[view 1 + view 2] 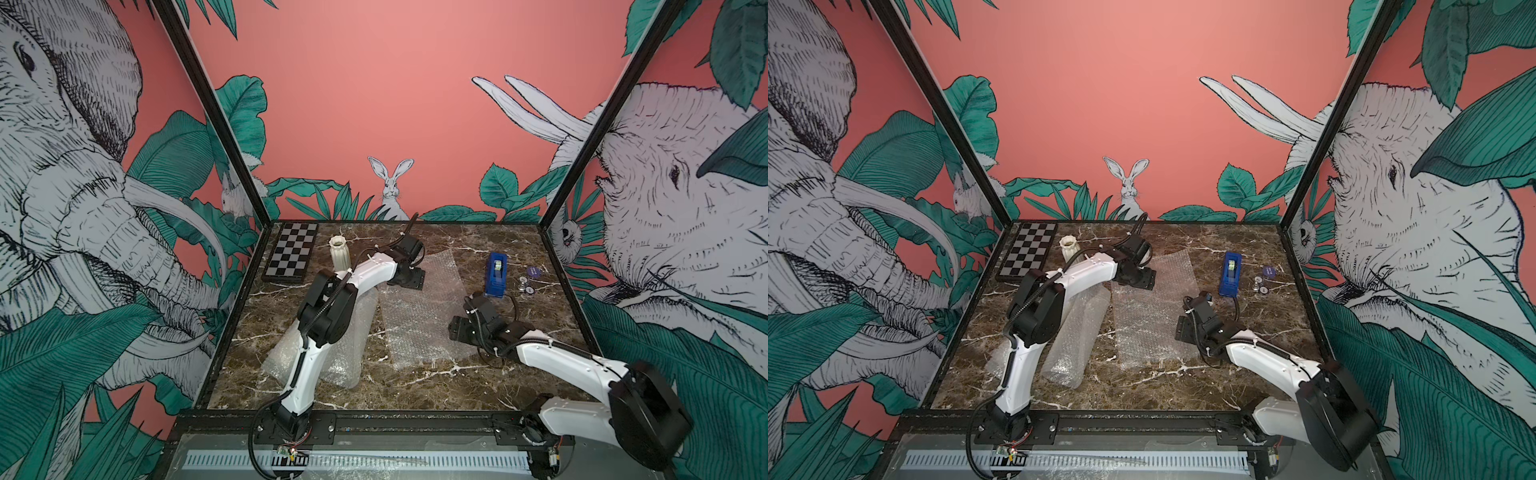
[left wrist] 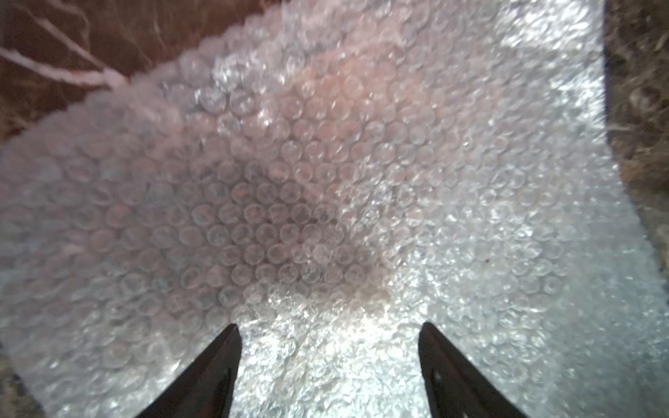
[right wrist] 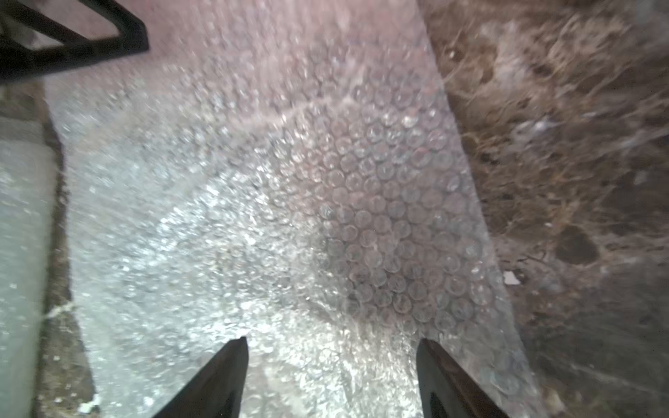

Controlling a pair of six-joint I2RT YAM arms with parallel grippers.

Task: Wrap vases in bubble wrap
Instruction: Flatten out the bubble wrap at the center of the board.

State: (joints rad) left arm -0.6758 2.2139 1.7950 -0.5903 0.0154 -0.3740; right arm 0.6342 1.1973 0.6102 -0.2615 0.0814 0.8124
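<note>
A flat sheet of bubble wrap lies in the middle of the marble table. My left gripper hangs over the sheet's far end, open, with only wrap showing between its fingers. Over the sheet's right edge is my right gripper, also open and holding nothing. A white fluted vase stands upright at the back left. A rolled bundle of bubble wrap lies under my left arm; its contents do not show.
A chequered board lies in the back left corner. A blue tape dispenser and a few small round items sit at the back right. In the right wrist view, the left gripper's finger shows over the sheet.
</note>
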